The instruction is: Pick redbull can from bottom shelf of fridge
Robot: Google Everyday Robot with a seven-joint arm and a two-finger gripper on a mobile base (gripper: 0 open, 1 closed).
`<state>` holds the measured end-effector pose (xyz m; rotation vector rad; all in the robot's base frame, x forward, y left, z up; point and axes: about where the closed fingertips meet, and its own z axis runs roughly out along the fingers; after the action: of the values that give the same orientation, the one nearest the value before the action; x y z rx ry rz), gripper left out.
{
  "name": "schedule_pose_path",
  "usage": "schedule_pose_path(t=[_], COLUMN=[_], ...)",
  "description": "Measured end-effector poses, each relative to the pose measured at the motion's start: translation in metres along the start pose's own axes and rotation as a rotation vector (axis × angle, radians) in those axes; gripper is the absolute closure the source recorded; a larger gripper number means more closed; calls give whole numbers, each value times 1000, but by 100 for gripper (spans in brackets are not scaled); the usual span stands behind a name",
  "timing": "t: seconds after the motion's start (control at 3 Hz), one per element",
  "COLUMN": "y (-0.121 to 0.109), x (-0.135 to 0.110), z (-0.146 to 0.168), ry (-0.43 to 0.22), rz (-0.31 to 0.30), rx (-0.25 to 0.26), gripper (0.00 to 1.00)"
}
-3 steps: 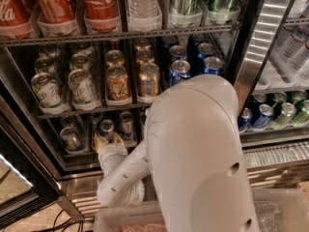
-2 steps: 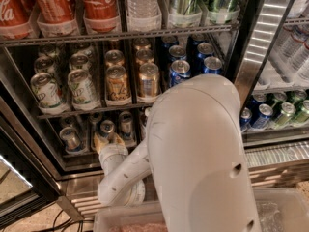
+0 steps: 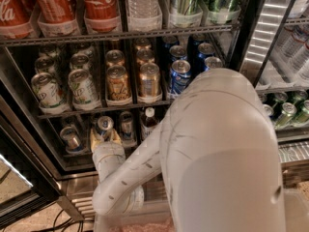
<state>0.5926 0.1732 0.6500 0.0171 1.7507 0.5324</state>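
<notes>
Gripper: lower left of the frame, gripper point(image 3: 105, 138) reaches into the fridge point(image 3: 245, 30) at the bottom shelf point(image 3: 77, 164).
Claw: closed, its yellowish fingers point(image 3: 95, 139) gripping the redbull can point(image 3: 104, 125).
Can: tipped, second lane from the left, between two other cans.
Bottle point(image 3: 148, 121): white cap, further right on the same shelf.
Arm point(image 3: 212, 149): white, fills the lower right.

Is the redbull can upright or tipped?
Tipped: the redbull can is held just above the bottom shelf, silver top toward the camera, with the gripper right at its front.
</notes>
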Motion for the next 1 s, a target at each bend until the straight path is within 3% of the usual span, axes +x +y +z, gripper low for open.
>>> schedule_pose_path(t=[0.33,0.67,1.0], y=[22,39,41], x=[-21,-38,-44], z=[-17,-38,-61], ry=[-13,32,132], rz=[24,98,164], rx=[-82,-207,-312], gripper=[100,100,100])
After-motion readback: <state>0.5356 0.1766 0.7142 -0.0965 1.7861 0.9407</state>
